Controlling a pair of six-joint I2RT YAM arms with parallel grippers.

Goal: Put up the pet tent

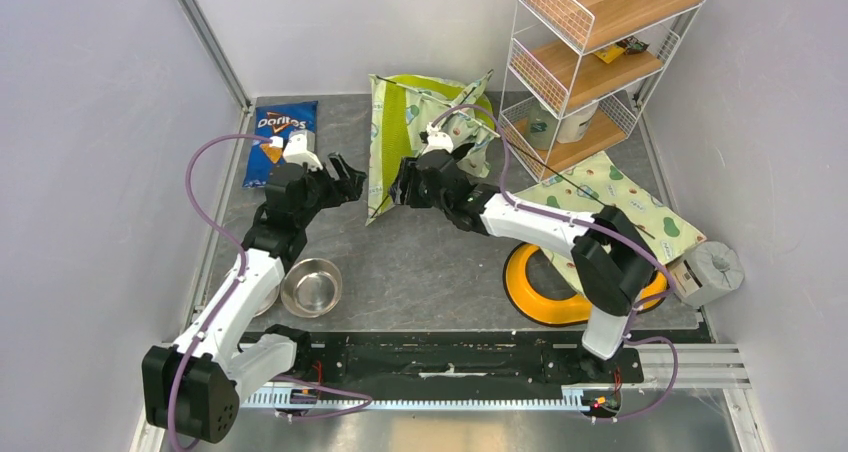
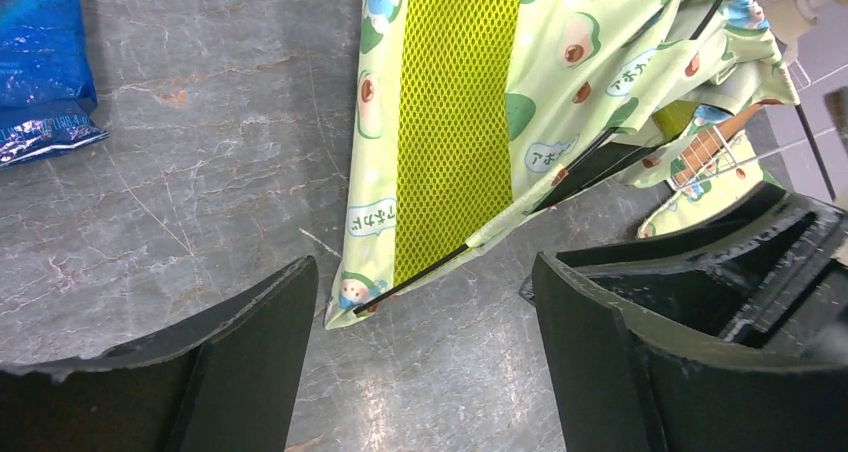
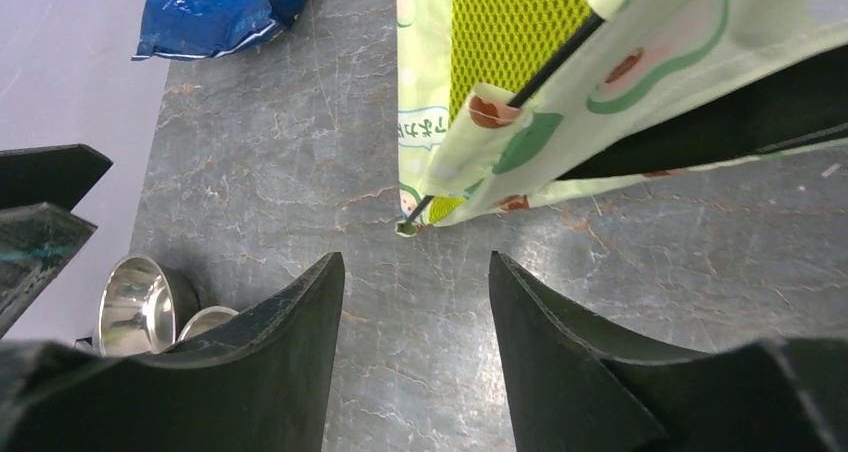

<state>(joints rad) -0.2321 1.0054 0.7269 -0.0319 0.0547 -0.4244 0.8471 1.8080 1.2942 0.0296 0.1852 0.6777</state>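
L tool (image 1: 352,182), R tool (image 1: 399,190) outstretched, agape, flanking pet tent (image 1: 386,144).

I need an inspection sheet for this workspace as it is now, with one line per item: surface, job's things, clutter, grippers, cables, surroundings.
Surface: grey marbled table.
Job's things: pet tent partly raised at the back, lower corner on the table, thin black pole showing.
Clutter: chip bag, steel bowl, yellow ring, printed mat, grey roll.
Grippers: left gripper and right gripper open, fingers holding nothing, both near the tent's lower corner.
Cables: purple cables loop along both arms; the right arm's arcs in front of the tent.
Surroundings: pale walls; wire shelf at back right.
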